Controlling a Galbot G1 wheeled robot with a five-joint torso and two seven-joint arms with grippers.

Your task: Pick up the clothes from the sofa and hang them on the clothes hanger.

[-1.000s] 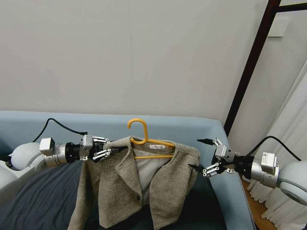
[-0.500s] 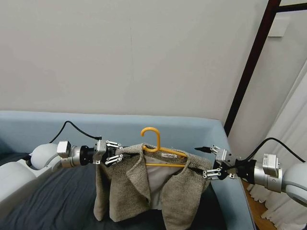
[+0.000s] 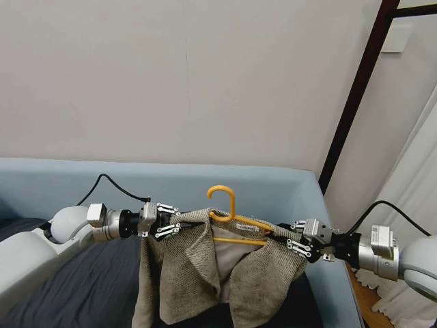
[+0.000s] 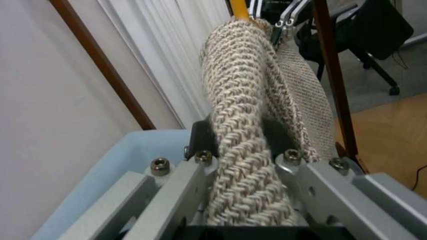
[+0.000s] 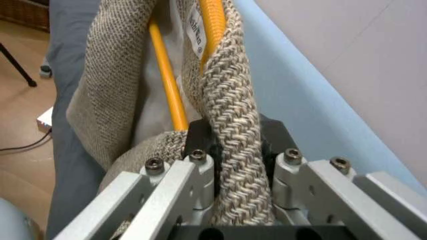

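Observation:
A beige tweed jacket [image 3: 198, 273] hangs on a yellow hanger [image 3: 229, 208] in mid-air above the blue sofa [image 3: 287, 188]. My left gripper [image 3: 179, 224] is shut on the jacket's left shoulder; the left wrist view has the thick weave [image 4: 243, 150] pinched between the fingers. At the opposite shoulder my right gripper [image 3: 287, 240] is shut on the jacket, and the right wrist view has the fabric [image 5: 237, 150] clamped with the hanger's yellow bar [image 5: 167, 90] just beyond. The hanger's hook points up between the two grippers.
A dark blue-grey cover [image 3: 75, 287] lies on the sofa seat below the jacket. A dark wooden post [image 3: 355, 96] rises at the right, with white curtains [image 3: 416, 178] behind it. A plain wall [image 3: 171, 75] stands behind the sofa.
Over the last second my right gripper went from open beside the jacket to shut on its shoulder. My left gripper, jacket and hanger shifted right and lower, and my right gripper lower; the jacket now bunches more narrowly.

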